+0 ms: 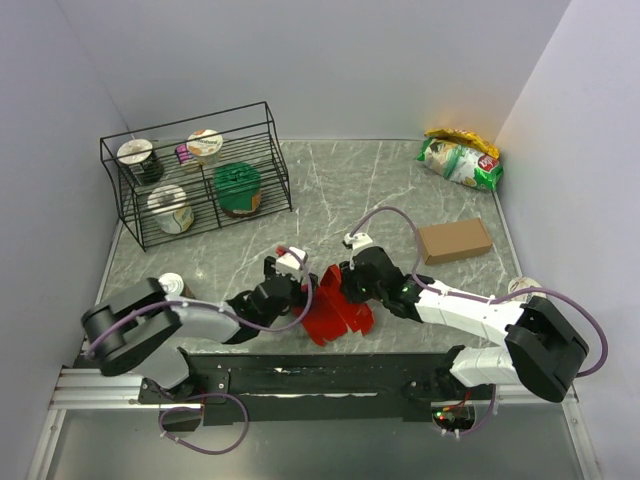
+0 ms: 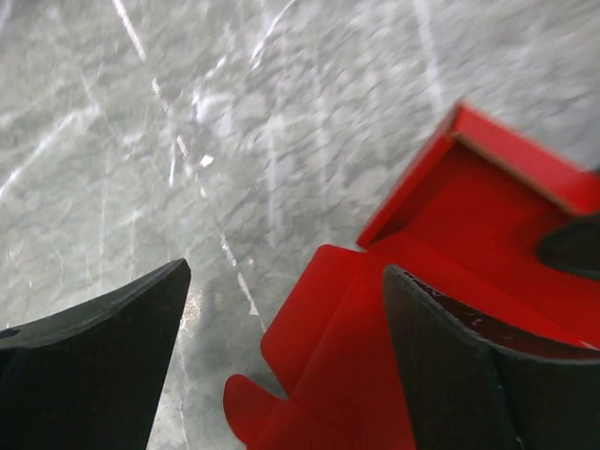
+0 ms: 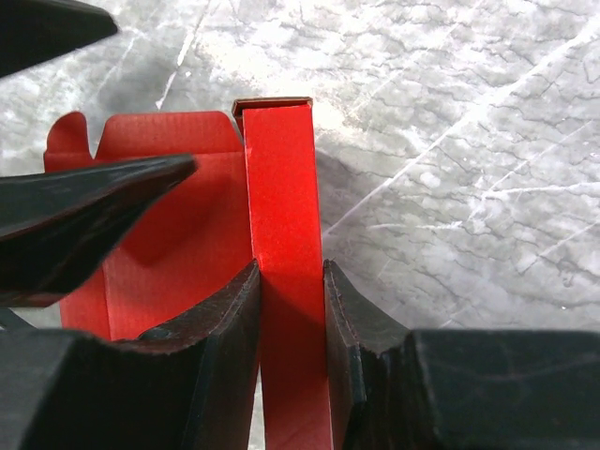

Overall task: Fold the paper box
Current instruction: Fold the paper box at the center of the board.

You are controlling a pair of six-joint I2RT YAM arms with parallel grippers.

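The red paper box (image 1: pixel 338 315) lies partly unfolded on the marble table between the two arms, near the front edge. My right gripper (image 3: pixel 291 267) is shut on one narrow upright red wall of the paper box (image 3: pixel 281 178), a finger pressed to each side. My left gripper (image 2: pixel 286 270) stands open just left of the sheet; its right finger (image 2: pixel 450 375) hovers over a red flap (image 2: pixel 319 319) and nothing sits between the jaws. In the top view the left gripper (image 1: pixel 298 283) and right gripper (image 1: pixel 342 287) nearly meet above the box. Both left fingers reach into the right wrist view.
A black wire rack (image 1: pixel 195 175) with several cups stands at the back left. A plain brown cardboard box (image 1: pixel 455 240) lies at right and snack bags (image 1: pixel 460 158) at the back right. Small cups sit by the left arm (image 1: pixel 172 285) and the right arm (image 1: pixel 522 287).
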